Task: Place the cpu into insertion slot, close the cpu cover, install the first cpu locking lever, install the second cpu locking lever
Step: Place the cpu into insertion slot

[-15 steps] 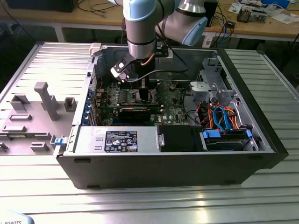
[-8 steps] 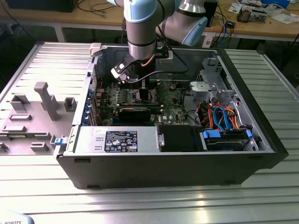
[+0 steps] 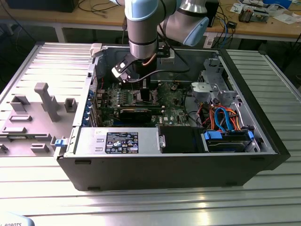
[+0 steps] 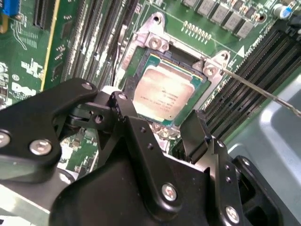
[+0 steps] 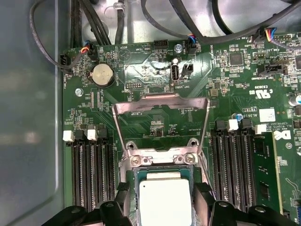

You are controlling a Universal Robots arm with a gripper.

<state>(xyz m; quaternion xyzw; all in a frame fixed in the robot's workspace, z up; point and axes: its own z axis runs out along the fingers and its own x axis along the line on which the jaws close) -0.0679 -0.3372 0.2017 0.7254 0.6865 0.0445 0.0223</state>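
- Presently the gripper (image 3: 143, 89) hangs low inside the open case (image 3: 263, 136), over the far half of the motherboard (image 5: 235, 84).
- Jaws released: the fingers (image 4: 195, 134) stand either side of the cpu (image 5: 165, 202), with narrow gaps showing in both wrist views.
- Cpu lies flat in the slot (image 5: 160, 159), silver top up.
- Cover (image 5: 160, 100) stands raised at the slot's edge; board visible through its window.
- One wire lever (image 4: 263, 92) stands free beside the slot.

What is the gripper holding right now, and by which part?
Nothing. The gripper straddles the chip, which lies in its socket, but does not press on the chip's edges.
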